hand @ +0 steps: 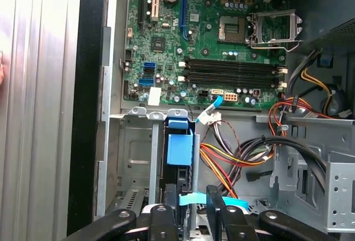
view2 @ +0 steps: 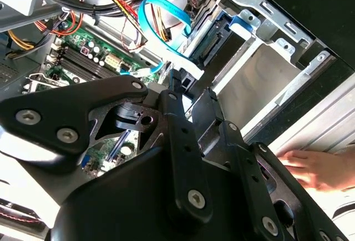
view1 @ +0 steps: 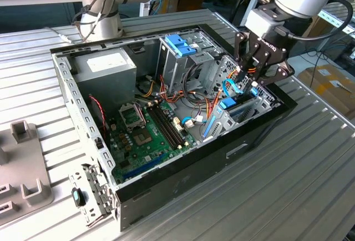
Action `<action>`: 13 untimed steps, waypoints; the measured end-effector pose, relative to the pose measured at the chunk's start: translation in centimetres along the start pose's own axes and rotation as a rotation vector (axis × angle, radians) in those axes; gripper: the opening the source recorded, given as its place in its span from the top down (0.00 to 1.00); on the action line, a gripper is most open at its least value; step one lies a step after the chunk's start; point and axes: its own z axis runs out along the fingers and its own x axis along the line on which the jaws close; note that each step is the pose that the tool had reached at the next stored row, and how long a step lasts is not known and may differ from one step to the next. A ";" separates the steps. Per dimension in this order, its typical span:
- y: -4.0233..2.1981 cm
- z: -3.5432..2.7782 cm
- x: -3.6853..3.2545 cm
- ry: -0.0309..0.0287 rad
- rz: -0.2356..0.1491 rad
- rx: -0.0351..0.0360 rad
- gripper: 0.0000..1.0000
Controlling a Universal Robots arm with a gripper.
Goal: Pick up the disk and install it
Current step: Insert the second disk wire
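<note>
Blue-framed item, entry one: where is the disk (hand: 179,146) sitting? (Clerk)
It is standing on edge in the metal drive bay (hand: 133,157) of the open computer case (view1: 183,188), just beyond the fingers (hand: 216,210), blue carrier edge showing. (Checker)
Fingers: clenched or released? (Clerk)
They are part open, not clenched. The gripper (view1: 256,88) is hovering at the disk's near end, beside a blue data cable (view2: 161,16). (Checker)
Handling? (Clerk)
I am judging it rigid, dense for its size, smooth-faced and shock-sensitive. The plastic frame is likely giving under pressure, so I am recommending a hold across the flat metal faces, mid-length, clear of the connector end. (Checker)
</note>
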 end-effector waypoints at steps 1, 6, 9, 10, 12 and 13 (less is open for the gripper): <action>-0.03 0.00 -0.17 0.0000 0.000 0.0000 0.64; -0.13 0.01 -0.56 0.0000 -0.001 0.0000 0.64; -0.31 0.02 -0.99 0.0001 -0.002 -0.0001 0.64; -0.40 0.02 -1.10 0.0001 -0.003 -0.0001 0.64; -0.64 0.03 -1.26 -0.0001 -0.003 0.0000 0.64; -0.77 0.02 -1.37 -0.0003 -0.003 0.0000 0.64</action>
